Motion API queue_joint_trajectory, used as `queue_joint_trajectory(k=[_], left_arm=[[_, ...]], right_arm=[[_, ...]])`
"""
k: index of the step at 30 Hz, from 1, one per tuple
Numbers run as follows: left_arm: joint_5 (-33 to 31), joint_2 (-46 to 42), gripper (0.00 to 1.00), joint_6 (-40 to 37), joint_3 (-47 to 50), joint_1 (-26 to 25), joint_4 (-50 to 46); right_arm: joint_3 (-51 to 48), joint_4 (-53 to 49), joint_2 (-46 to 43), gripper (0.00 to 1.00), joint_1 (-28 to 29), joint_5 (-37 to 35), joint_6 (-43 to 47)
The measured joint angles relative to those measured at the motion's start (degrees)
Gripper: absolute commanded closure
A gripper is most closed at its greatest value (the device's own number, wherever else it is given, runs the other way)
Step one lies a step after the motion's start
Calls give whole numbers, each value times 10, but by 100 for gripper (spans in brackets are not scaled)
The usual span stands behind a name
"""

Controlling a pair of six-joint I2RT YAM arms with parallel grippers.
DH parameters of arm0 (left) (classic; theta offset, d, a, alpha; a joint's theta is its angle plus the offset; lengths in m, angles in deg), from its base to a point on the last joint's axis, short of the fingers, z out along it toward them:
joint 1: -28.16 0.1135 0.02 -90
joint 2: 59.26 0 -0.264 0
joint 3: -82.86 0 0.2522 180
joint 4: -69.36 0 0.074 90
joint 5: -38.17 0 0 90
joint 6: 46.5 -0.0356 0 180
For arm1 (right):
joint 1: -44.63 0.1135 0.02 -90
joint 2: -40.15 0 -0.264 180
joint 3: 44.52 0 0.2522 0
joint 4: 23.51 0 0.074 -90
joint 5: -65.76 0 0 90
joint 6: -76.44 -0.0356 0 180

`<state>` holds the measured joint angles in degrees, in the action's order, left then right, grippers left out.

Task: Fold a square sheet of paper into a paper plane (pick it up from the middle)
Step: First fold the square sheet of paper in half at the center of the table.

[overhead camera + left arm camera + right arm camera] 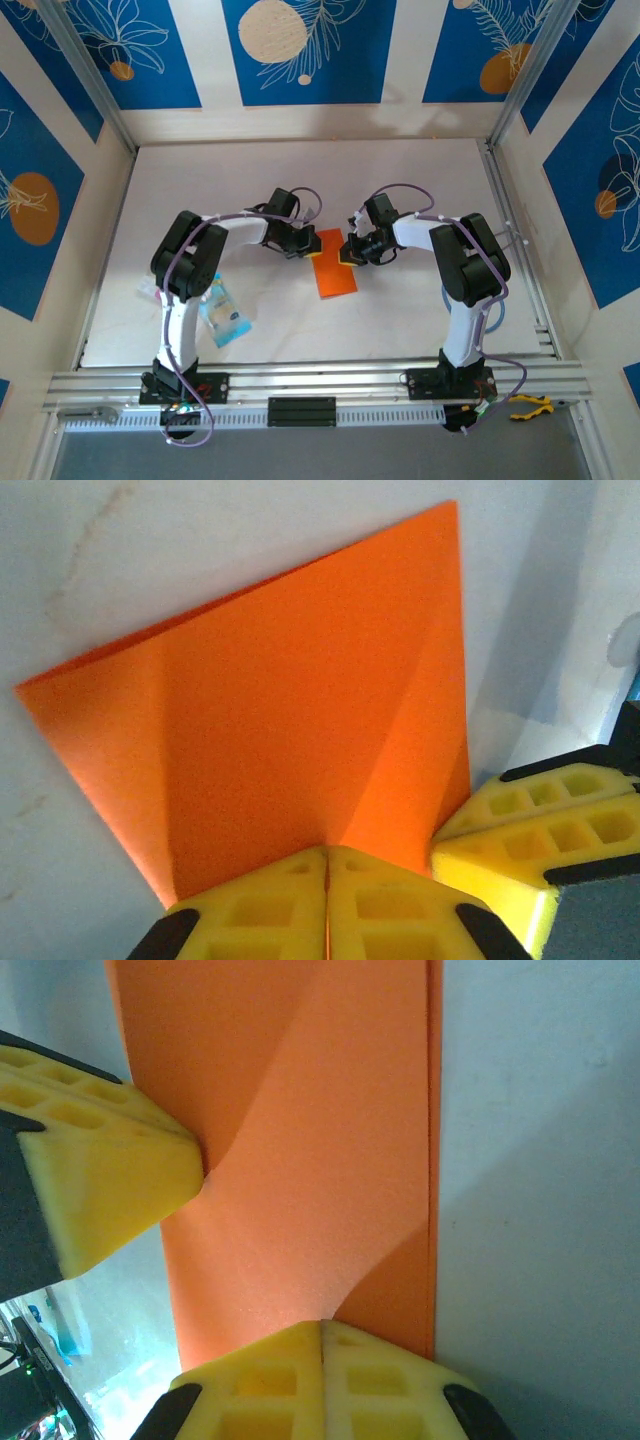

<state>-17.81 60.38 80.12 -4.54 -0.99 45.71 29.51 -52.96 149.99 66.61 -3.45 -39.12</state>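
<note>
The square sheet of paper [335, 270] is bright orange and lies mid-table, folded over into a narrow rectangle rather than a pointed paper plane shape. My left gripper [310, 244] is at its upper left edge and my right gripper [352, 250] at its upper right edge, almost touching each other. In the left wrist view the yellow fingers are shut on the sheet's [300, 710] near edge at the left gripper [327, 856], and creases fan out from the pinch. The right gripper [322, 1326] is likewise shut, but its fingertips press down on top of the sheet, which lies flat there.
A small blue and clear plastic packet [225, 315] lies beside the left arm's base link. Yellow-handled pliers [530, 405] rest on the front rail at the right. The white table [430, 180] is ringed by walls and a metal frame.
</note>
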Motion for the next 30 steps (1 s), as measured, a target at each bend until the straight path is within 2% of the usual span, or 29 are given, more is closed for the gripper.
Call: queue_joint_trajectory(k=[11, 30], left_arm=[[-4, 1, 90, 10, 1, 20, 17], [-28, 29, 90, 87, -47, 34, 13]], right_arm=[[0, 0, 0, 100, 0, 0, 0], [-4, 7, -1, 100, 0, 2, 0]])
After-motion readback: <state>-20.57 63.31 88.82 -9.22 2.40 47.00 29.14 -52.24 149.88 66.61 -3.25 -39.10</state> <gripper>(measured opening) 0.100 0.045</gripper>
